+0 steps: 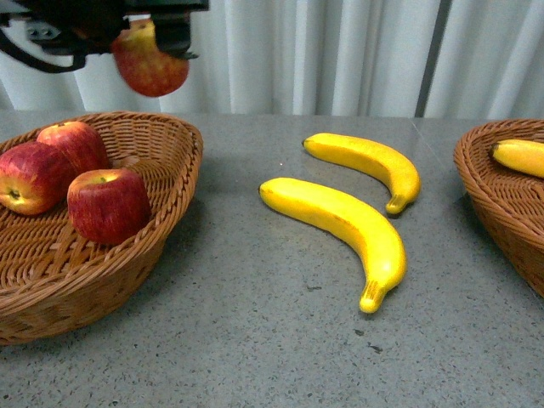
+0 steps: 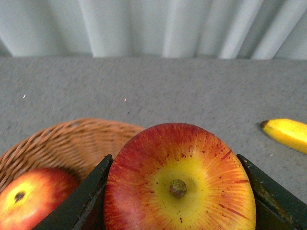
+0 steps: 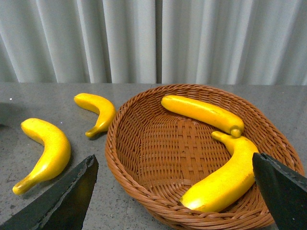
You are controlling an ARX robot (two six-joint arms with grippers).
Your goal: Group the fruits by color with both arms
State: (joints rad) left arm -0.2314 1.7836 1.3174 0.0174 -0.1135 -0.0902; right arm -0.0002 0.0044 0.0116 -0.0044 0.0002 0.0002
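My left gripper (image 1: 150, 41) hangs high over the back rim of the left wicker basket (image 1: 170, 183), shut on a red apple (image 1: 150, 65). In the left wrist view that apple (image 2: 180, 184) sits stem-up between both fingers (image 2: 81, 201). Three red apples (image 1: 108, 204) lie in this basket. Two bananas (image 1: 340, 223) rest on the table between the baskets. My right gripper (image 3: 175, 201) is open above the near rim of the right basket (image 3: 144, 187), which holds two bananas (image 3: 228, 177). It is out of the front view.
The grey table (image 1: 255, 323) runs between the two baskets. The right basket (image 1: 501, 200) is cut off by the picture's edge, with one banana (image 1: 520, 155) showing in it. A pale curtain (image 1: 340, 51) hangs behind the table.
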